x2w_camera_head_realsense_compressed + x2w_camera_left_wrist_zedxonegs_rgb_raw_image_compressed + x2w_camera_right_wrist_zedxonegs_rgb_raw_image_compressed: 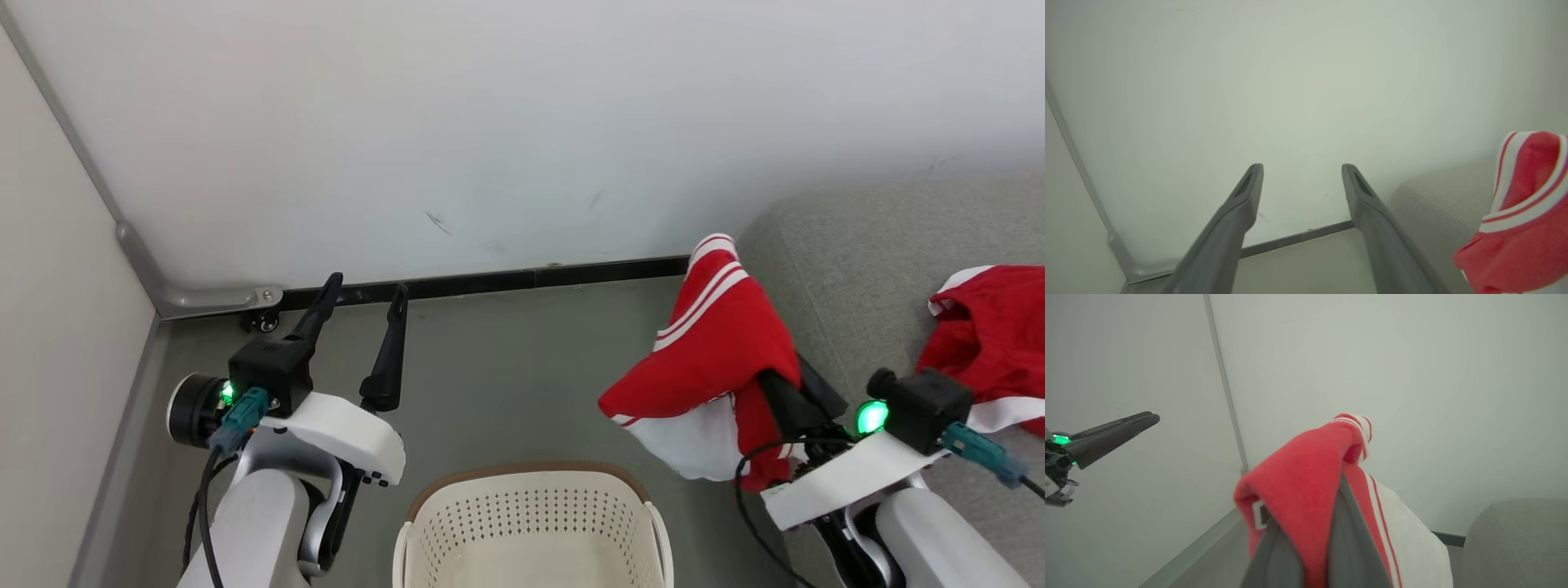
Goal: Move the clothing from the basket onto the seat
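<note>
My right gripper (pixel 780 396) is shut on a piece of the clothing, a red garment with white stripes (pixel 718 343). It drapes over the fingers and hangs above the floor, just left of the seat's edge. The right wrist view shows the same red garment (pixel 1306 486) pinched between the two fingers. A second red garment with white trim (pixel 992 327) lies on the grey seat (pixel 857 269). The cream basket (pixel 531 523) stands at the bottom centre, and the part of its inside that shows is bare. My left gripper (pixel 367 286) is open and holds nothing, up to the left of the basket.
A white wall runs across the back with a dark baseboard (pixel 490 282). A second wall and a metal corner strip (pixel 204 298) close the left side. Grey floor (pixel 506 384) lies between the basket and the wall.
</note>
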